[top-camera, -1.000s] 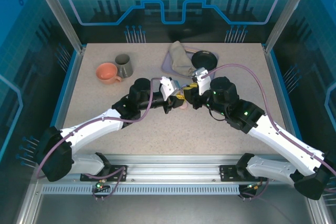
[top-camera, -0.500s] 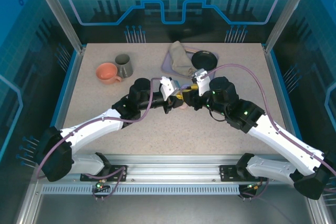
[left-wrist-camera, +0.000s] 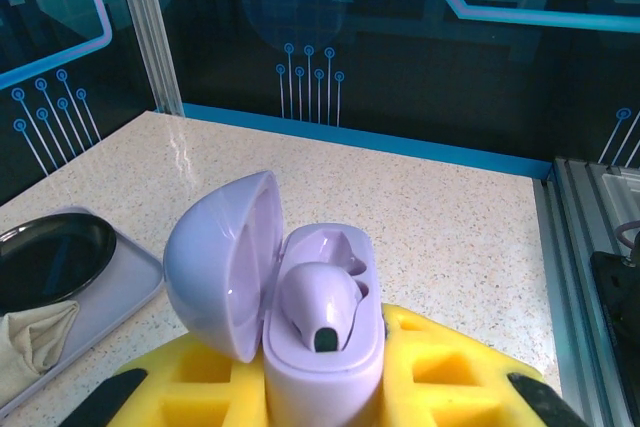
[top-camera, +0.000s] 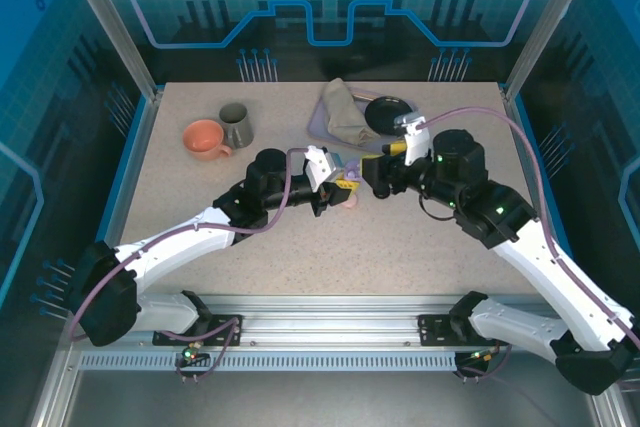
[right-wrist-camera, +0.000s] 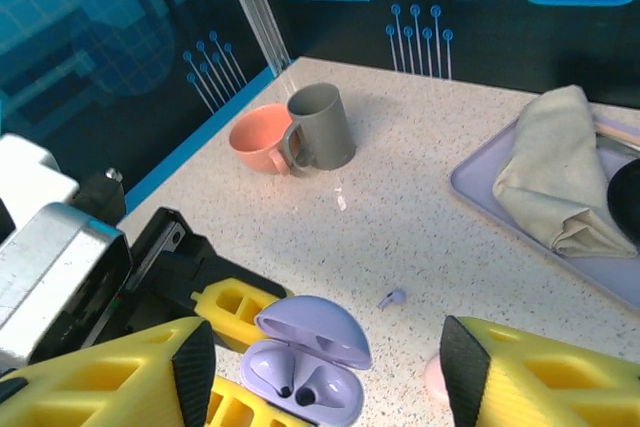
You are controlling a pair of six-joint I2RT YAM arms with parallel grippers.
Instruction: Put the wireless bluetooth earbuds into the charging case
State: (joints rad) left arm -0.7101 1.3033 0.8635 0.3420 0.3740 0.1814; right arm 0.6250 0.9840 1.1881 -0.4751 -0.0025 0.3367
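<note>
text: none can be read
charging case: plain lilac shell, no brand or marking legible
backdrop wall: blue circuit-line and gear pattern, no letters or numbers

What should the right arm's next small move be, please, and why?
Probably lower the open right gripper onto the loose lilac earbud lying on the table, and close on it. The lilac case, clamped in the left gripper with its lid up, holds one seated earbud, while its other slot looks empty.
</note>
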